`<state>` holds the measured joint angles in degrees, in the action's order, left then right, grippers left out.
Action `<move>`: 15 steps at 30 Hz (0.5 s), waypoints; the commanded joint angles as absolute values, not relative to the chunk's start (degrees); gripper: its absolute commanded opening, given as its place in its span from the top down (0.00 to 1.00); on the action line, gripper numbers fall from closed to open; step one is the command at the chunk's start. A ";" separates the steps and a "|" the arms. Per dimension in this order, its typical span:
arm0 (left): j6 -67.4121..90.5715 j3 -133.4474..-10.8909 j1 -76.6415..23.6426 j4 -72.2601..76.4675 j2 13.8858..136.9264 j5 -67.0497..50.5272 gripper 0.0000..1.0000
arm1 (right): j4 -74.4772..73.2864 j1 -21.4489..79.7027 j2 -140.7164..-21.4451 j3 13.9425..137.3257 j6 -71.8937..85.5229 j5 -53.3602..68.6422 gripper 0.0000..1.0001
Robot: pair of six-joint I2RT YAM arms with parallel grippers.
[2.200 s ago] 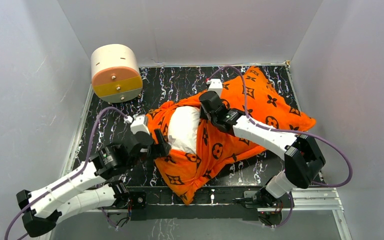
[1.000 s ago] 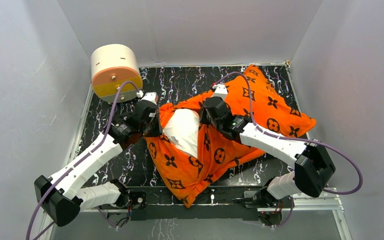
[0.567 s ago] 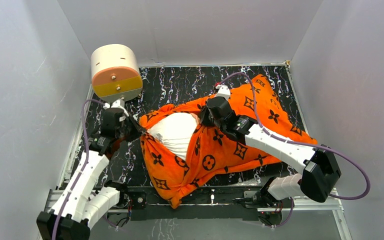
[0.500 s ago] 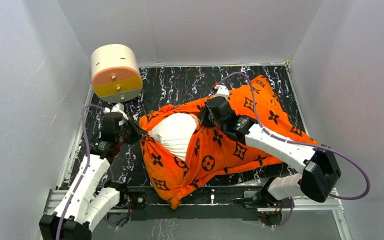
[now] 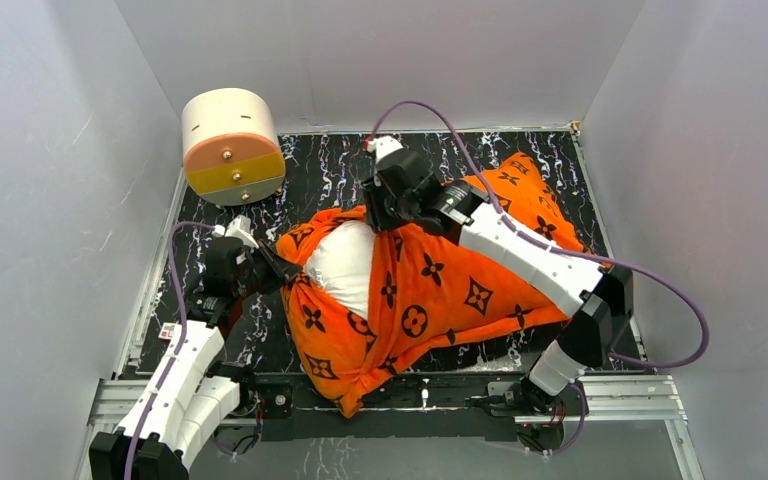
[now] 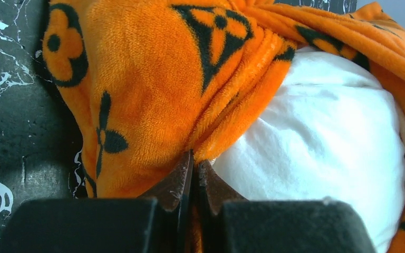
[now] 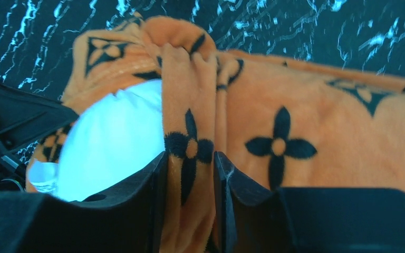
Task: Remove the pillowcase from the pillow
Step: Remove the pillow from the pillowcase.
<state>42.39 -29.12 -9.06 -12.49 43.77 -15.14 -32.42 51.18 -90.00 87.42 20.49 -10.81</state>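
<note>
Bright orange plush monogrammed pillowcase (image 5: 430, 290), mid-floor, sheathes most of plump white pillow (image 5: 345, 262). Left gripper (image 6: 194, 161) pinches its left hem; right gripper (image 7: 190, 156), open and empty, has moved up above the case; extraction barely begun.

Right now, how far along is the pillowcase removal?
Done: the opening is spread, baring a patch of the white pillow. In hand: the left fingers are shut on the hem of the orange pillowcase beside that patch, and the right fingers are open and empty above the patch's opposite edge. Left: most of the pillow sits inside the case, which has to be drawn off entirely.
</note>
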 commanded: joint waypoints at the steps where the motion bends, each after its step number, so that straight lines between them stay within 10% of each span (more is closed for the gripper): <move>1: 38.98 -30.58 -8.60 -19.09 44.29 -17.52 1.00 | -42.19 53.57 -94.21 100.85 12.69 -11.08 0.53; 15: 38.59 -32.38 -8.61 -20.59 42.81 -18.80 1.00 | -49.78 65.97 -110.12 117.89 6.73 -22.27 0.38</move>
<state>40.03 -30.89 -8.84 -14.50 43.77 -17.02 -47.57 65.06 -106.98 115.22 9.47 -17.82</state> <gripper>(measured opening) 0.020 0.622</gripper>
